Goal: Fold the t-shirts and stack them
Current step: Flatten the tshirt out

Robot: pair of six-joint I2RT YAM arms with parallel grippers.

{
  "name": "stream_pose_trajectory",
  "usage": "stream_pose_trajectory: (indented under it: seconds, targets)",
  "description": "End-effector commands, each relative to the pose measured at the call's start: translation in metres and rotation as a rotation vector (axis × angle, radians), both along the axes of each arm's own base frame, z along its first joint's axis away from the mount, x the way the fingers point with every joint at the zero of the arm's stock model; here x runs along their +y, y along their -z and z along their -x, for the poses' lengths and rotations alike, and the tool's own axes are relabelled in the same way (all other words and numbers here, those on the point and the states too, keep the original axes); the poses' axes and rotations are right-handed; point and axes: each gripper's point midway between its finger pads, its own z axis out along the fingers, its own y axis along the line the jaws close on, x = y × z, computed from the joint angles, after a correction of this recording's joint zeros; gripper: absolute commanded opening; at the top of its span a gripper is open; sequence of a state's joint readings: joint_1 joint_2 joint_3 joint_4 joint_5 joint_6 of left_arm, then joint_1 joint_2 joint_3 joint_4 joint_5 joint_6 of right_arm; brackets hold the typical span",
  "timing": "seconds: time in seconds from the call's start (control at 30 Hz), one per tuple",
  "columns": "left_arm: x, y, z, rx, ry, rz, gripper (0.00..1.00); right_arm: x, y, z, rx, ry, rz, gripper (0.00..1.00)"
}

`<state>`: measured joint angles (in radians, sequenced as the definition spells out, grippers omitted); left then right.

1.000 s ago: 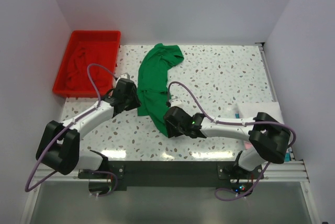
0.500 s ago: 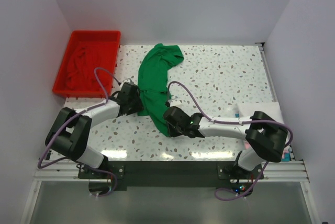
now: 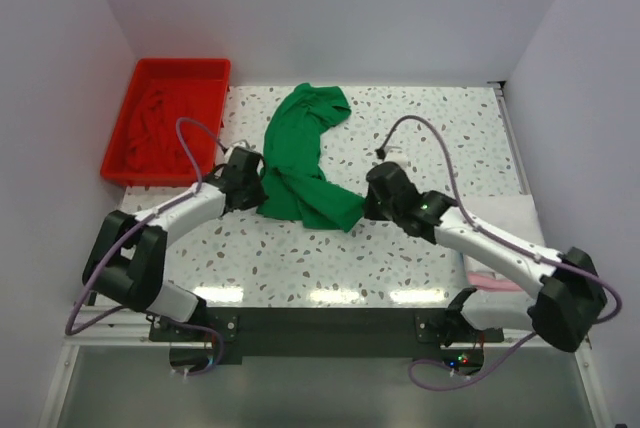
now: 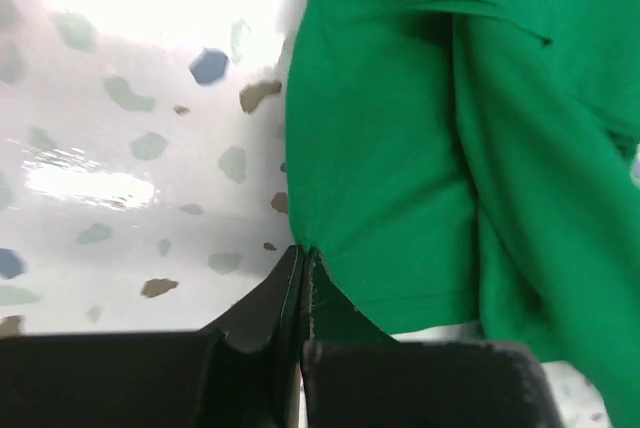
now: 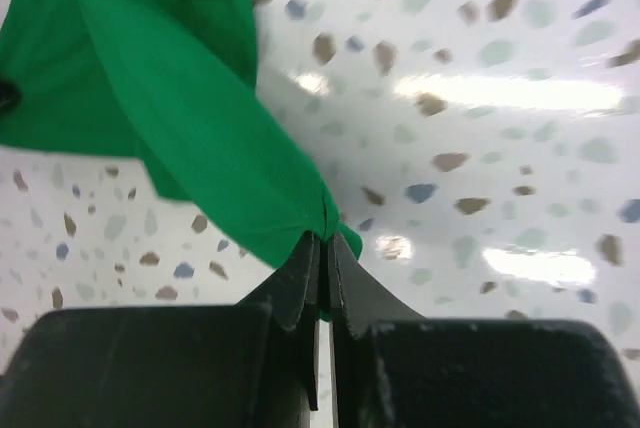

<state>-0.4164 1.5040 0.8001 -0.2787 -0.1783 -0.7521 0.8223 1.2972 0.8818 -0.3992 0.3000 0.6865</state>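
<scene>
The bright green t-shirt (image 3: 300, 153) lies crumpled on the speckled table, its top end at the back centre and its lower end pulled to the right. My left gripper (image 3: 258, 191) is shut on the shirt's left edge; in the left wrist view (image 4: 301, 251) the jaws pinch the green cloth (image 4: 400, 148). My right gripper (image 3: 364, 210) is shut on the shirt's lower corner; in the right wrist view (image 5: 323, 238) the cloth (image 5: 170, 98) stretches away from the closed jaws. A dark red shirt (image 3: 155, 128) lies in the red tray (image 3: 125, 118). White and pink cloth (image 3: 495, 248) lies at the right.
The red plastic tray stands at the back left, on the table at its left edge. White walls close in the left, back and right. The right arm's cable (image 3: 430, 138) loops over the table's right half.
My right gripper has moved right and away from the front edge, dragging the shirt's lower corner with it. My left gripper has closed in on the shirt's left edge.
</scene>
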Motion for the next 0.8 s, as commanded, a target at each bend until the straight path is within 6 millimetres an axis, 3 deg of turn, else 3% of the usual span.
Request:
stream_pose_trajectory:
  seconds: [0.0,0.03,0.17,0.33,0.4,0.47,0.5,0.57,0.6,0.67,0.7,0.73,0.77]
  targets:
    - [0.035,-0.062,-0.024,-0.126,-0.077,-0.036,0.00,-0.058,-0.021,0.004,-0.041,0.088,0.079,0.00]
    - [0.040,-0.073,-0.026,-0.135,-0.073,-0.024,0.00,-0.070,-0.035,0.005,-0.083,0.119,0.072,0.00]
    - [0.073,-0.129,-0.033,-0.237,-0.123,-0.010,0.00,-0.096,-0.047,0.029,-0.080,0.139,0.077,0.00]
    - [0.106,-0.178,-0.031,-0.322,-0.180,-0.062,0.00,-0.094,-0.048,0.061,-0.028,0.071,-0.021,0.00]
    - [0.122,-0.182,-0.030,-0.319,-0.216,-0.056,0.00,-0.064,-0.037,0.086,0.049,-0.081,-0.137,0.00]
    - [0.125,-0.180,-0.030,-0.316,-0.209,-0.032,0.00,-0.033,-0.024,0.103,0.098,-0.166,-0.204,0.00]
    - [0.129,-0.179,-0.031,-0.313,-0.220,-0.030,0.00,-0.007,-0.019,0.129,0.111,-0.263,-0.200,0.00]
    - [0.131,-0.176,-0.033,-0.307,-0.224,-0.027,0.00,0.027,-0.006,0.147,0.114,-0.347,-0.130,0.00]
    - [0.132,-0.174,-0.033,-0.303,-0.230,-0.025,0.00,0.046,-0.003,0.169,0.101,-0.430,-0.097,0.00]
    - [0.131,-0.173,-0.038,-0.307,-0.234,-0.011,0.00,0.079,-0.006,0.180,0.086,-0.503,-0.065,0.00]
    - [0.131,-0.172,-0.039,-0.305,-0.234,-0.009,0.00,0.088,0.013,0.187,0.108,-0.541,0.013,0.00]
    - [0.128,-0.171,-0.044,-0.304,-0.229,0.004,0.00,0.093,0.017,0.183,0.091,-0.551,0.049,0.03]
    - [0.127,-0.171,-0.046,-0.305,-0.226,0.007,0.00,0.100,0.012,0.180,0.082,-0.549,0.049,0.31]
